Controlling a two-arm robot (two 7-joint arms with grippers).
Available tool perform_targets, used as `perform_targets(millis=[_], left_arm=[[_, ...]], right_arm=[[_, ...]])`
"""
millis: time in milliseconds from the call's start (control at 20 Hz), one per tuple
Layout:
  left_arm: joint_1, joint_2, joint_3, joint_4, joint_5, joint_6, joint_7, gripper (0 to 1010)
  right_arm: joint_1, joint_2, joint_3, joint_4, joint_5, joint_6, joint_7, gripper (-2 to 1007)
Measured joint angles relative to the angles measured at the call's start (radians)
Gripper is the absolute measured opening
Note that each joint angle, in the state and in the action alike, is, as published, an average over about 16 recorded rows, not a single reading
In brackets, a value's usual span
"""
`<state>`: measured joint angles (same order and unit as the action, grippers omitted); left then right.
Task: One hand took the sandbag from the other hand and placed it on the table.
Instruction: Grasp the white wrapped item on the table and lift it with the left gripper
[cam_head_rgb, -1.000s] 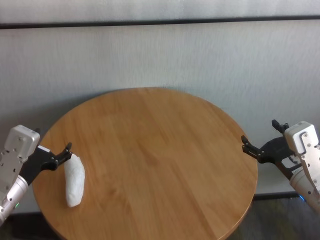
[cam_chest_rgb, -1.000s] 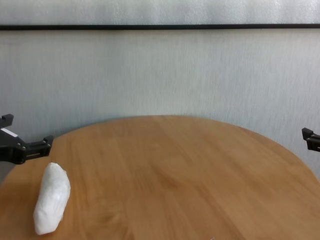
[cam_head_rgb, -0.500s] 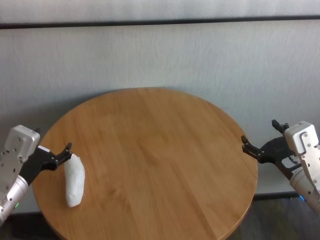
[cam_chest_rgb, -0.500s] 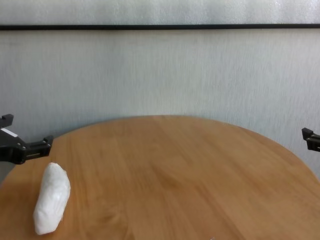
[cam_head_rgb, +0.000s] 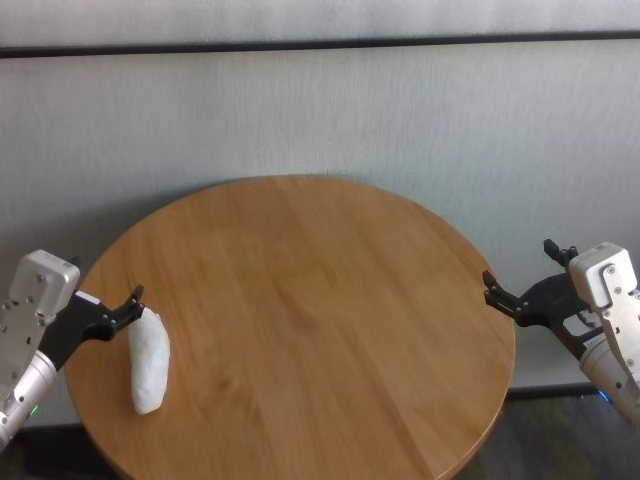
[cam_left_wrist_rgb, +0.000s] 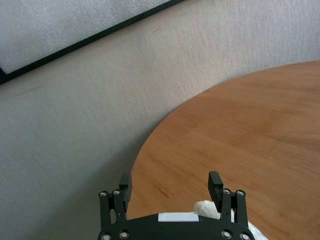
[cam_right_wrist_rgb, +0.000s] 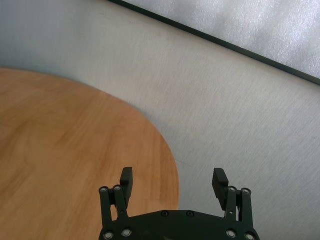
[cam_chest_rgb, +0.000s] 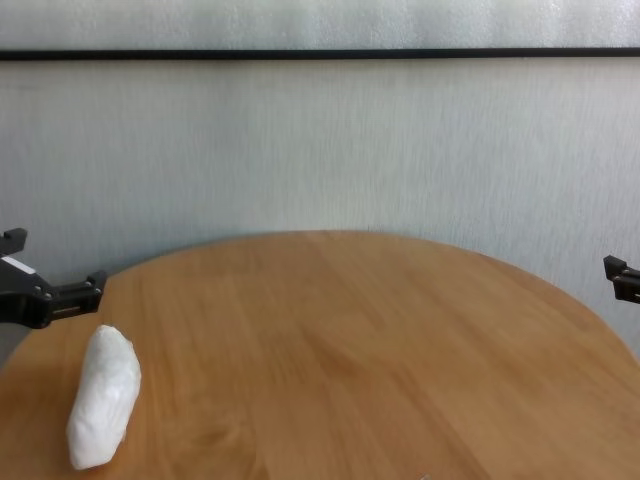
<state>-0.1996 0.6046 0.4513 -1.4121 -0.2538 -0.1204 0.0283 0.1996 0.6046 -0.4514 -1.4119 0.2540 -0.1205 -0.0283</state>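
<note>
The white, lumpy sandbag (cam_head_rgb: 150, 360) lies on the round wooden table (cam_head_rgb: 310, 300) near its left edge, and the chest view shows the sandbag (cam_chest_rgb: 103, 397) flat on the wood. My left gripper (cam_head_rgb: 106, 278), on the green-lit wrist, hovers open just beside the bag's far end, holding nothing. In the left wrist view that gripper (cam_left_wrist_rgb: 170, 180) has empty space between its fingers, and the sandbag (cam_left_wrist_rgb: 205, 208) peeks out under its body. My right gripper (cam_head_rgb: 520, 268), on the blue-lit wrist, stands open and empty just off the table's right edge, as the right wrist view of the gripper (cam_right_wrist_rgb: 173, 176) confirms.
A pale grey wall (cam_head_rgb: 320, 120) with a dark horizontal strip rises behind the table. The table's rounded rim (cam_right_wrist_rgb: 167, 150) falls away close under the right gripper. Bare wood spreads between the two arms.
</note>
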Motion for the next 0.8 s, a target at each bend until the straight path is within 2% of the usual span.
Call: perform_targets(millis=[500, 800], left_arm=[[0.001, 0.000, -0.002, -0.003, -0.002, 0.003, -0.002, 1002], [0.014, 0.002, -0.021, -0.031, -0.035, 0.036, -0.022, 1002]], right_arm=[[0.000, 0.000, 0.000, 0.000, 0.000, 0.000, 0.000, 1000], [0.000, 0.000, 0.000, 0.000, 0.000, 0.000, 0.000, 1000]])
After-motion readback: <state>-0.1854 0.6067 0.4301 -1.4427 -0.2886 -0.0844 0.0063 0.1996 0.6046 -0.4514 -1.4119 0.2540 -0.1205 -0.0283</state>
